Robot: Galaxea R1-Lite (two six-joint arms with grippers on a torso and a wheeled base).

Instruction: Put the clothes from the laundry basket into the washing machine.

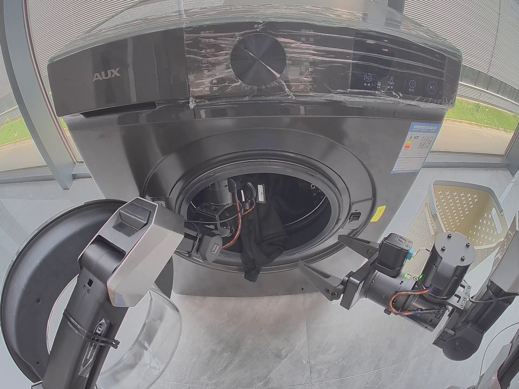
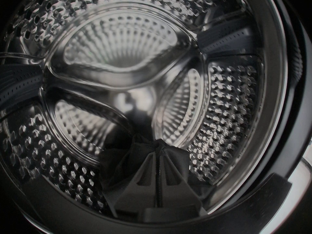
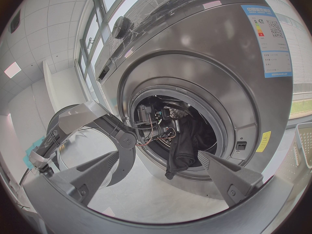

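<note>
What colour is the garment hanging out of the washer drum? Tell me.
Black garment, clearest in the right wrist view.

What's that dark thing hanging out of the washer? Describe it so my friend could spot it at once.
Start at the big grey washer, its round door swung open. A black cloth droops from the drum over the opening's lower rim. It is the only soft, limp thing there; next to it are the arm's hard parts and wires.

Probably a demo or test room: dark grey front-loading washing machine (image 1: 135,141) on pale floor tiles (image 1: 259,341), tall windows (image 1: 481,131) from ten to two o'clock, white grid-panel ceiling (image 3: 32,33).
</note>
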